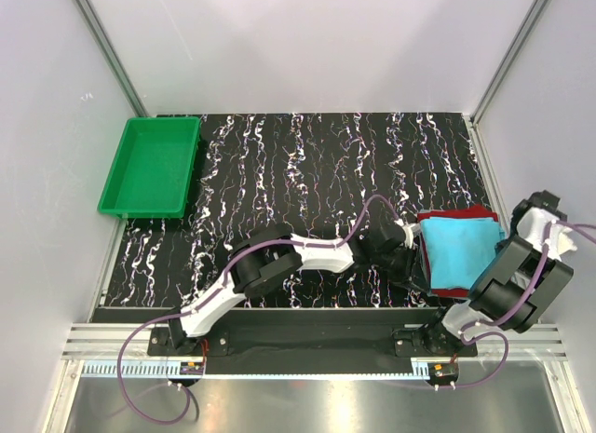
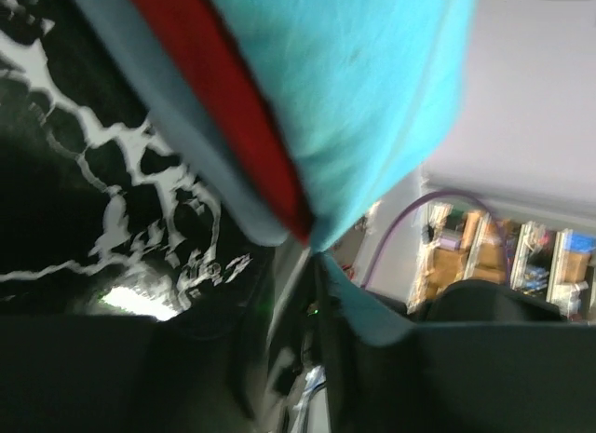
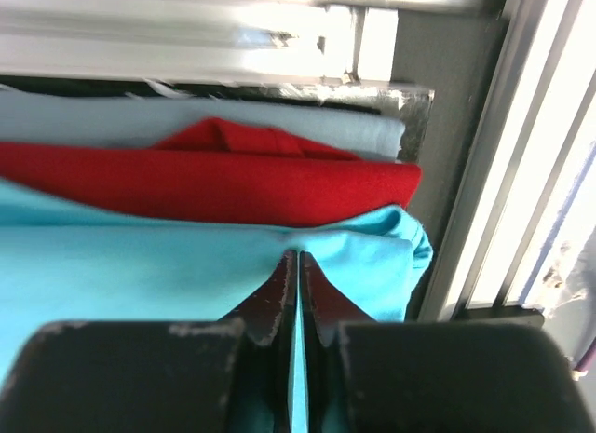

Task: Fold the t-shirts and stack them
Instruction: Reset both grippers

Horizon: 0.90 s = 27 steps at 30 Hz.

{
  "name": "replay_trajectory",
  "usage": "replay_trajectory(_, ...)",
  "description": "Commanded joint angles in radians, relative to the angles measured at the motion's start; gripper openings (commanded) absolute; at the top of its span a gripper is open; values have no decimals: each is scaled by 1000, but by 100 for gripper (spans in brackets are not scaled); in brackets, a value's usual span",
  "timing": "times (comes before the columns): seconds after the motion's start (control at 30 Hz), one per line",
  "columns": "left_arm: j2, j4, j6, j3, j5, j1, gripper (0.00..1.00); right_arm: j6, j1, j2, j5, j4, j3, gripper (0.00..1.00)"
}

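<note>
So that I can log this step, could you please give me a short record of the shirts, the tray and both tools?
stack: turquoise t-shirt on top, red t-shirt under it, pale grey cloth lowest
place: near right of the table
right tool: shut on the turquoise t-shirt's edge
left tool: at the stack's left edge, grip unclear
green tray: far left, apart from the stack

Pale grey walls (image 1: 307,42) close the table (image 1: 279,172) on three sides, with metal posts (image 1: 109,51) in the far corners. The table top is black with white streaks. A bright metal rail (image 1: 112,338) runs along its near edge.
</note>
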Motion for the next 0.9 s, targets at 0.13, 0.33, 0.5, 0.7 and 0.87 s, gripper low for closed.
replay_trajectory(0.13, -273, -113, 260, -93, 82, 40, 40, -17, 4, -95, -23, -155, 233, 20)
replay_trajectory(0.33, -536, -176, 415, -287, 125, 118, 41, -51, 181, -193, -205, -153, 276, 22)
replay_trajectory(0.5, -896, -260, 522, -515, 133, 218, 45, -62, 412, -239, -603, -58, 321, 22)
replay_trajectory(0.7, -1346, -256, 470, -837, 145, 362, 51, 193, 845, -345, -834, 279, 61, 24)
replay_trajectory(0.87, -1691, -157, 297, -1150, 129, 447, 58, 343, 997, -468, -874, 528, -234, 24)
